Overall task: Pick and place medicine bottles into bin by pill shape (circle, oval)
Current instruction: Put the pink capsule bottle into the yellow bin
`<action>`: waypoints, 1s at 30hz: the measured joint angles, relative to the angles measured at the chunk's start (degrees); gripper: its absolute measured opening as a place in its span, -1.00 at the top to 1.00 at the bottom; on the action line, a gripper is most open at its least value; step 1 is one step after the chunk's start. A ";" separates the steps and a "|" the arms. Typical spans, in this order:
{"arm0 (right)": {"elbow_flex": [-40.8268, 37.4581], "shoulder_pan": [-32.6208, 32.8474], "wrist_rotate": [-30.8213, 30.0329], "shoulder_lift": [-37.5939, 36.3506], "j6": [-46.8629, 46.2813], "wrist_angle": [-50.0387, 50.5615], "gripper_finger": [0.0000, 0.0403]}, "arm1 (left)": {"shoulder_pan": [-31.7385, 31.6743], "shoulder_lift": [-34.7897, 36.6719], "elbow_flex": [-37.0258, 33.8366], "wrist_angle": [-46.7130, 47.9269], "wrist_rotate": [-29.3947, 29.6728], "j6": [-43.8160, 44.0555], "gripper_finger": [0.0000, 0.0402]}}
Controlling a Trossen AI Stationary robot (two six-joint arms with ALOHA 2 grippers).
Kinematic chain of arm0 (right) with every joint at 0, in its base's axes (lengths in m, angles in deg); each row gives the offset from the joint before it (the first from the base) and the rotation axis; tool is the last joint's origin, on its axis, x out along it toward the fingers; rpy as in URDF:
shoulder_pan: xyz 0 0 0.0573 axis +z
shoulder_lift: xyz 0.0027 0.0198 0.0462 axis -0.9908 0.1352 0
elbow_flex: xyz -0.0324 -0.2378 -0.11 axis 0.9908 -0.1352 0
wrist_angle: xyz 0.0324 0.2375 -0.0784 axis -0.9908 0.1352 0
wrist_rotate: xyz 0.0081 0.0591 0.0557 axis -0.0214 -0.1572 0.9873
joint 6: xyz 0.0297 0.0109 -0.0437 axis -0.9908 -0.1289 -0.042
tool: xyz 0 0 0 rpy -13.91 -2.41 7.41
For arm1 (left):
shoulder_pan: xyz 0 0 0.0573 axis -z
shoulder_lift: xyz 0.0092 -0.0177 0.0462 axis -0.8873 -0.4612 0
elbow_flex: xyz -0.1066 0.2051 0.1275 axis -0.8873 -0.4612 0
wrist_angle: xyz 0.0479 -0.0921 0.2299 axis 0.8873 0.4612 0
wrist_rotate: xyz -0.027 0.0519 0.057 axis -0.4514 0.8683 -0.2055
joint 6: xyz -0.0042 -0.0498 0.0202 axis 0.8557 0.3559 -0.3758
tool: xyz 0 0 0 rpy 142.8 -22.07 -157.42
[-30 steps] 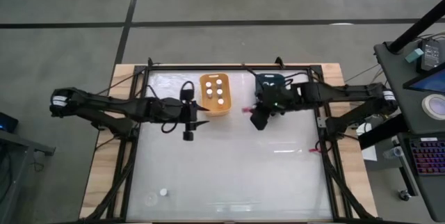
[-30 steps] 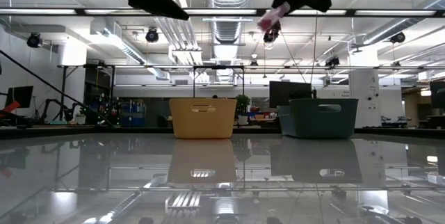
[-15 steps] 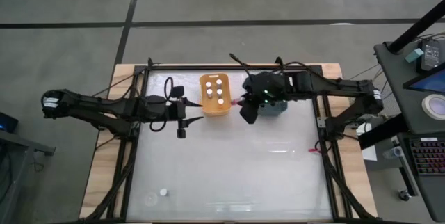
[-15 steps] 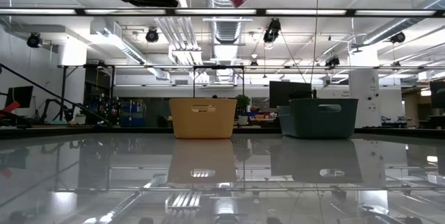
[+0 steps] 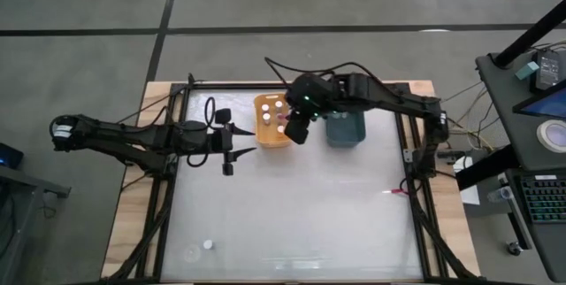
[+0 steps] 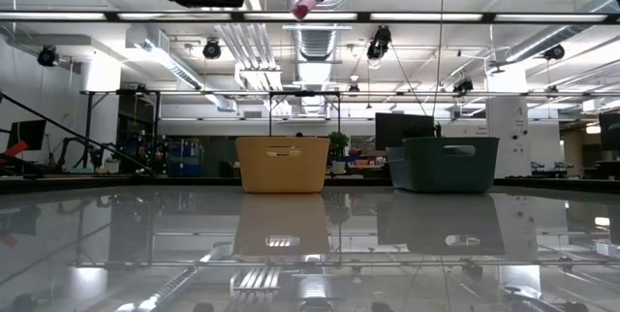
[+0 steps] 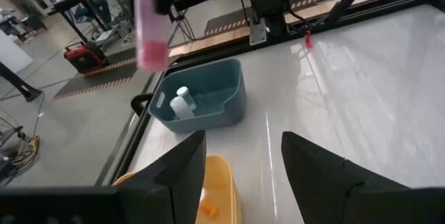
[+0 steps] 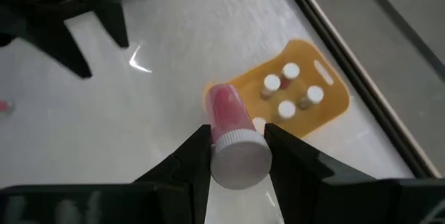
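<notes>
Overhead, I see my left gripper (image 5: 237, 143) open beside the orange bin (image 5: 271, 121), empty. My right wrist camera shows the right gripper (image 8: 236, 151) clamping a pink bottle (image 8: 229, 123), tilted, white cap toward the camera, above that bin.

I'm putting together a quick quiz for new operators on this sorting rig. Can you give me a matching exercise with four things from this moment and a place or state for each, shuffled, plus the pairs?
Things:
1. pink bottle
2. orange bin
3. teal bin
4. left gripper

Places or states:
A. holds two white-capped bottles
B. open, empty, beside the orange bin
C. clamped in the right gripper, above the orange bin
D. holds several white-capped bottles

Pairs: 1-C, 2-D, 3-A, 4-B
</notes>
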State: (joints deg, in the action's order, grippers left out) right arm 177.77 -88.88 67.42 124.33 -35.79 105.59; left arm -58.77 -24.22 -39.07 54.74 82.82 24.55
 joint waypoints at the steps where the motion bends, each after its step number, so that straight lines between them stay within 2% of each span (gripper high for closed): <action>1: 1.33 -0.22 0.16 1.05 0.62 0.28 0.42 | 0.01 0.01 0.00 0.15 0.00 -0.02 0.14; 6: 6.70 -1.25 3.14 5.15 2.50 0.92 0.42 | 0.01 0.43 -0.02 1.00 0.02 -0.02 0.14; 13: 12.43 -2.58 3.31 9.79 4.99 2.51 0.42 | 0.01 2.32 -0.61 1.85 0.57 -0.02 0.14; 20: 13.71 -4.88 3.37 12.74 6.61 2.64 0.42 | -0.01 4.64 -1.43 2.20 4.73 -0.04 0.14; 30: 13.73 -9.07 7.17 16.66 8.16 2.21 0.42 | -0.01 7.09 -2.91 2.19 5.20 -0.15 0.14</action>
State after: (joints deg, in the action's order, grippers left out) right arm 191.50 -97.95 74.59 141.00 -27.63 107.80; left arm -58.78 -17.13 -41.98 56.93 88.02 24.40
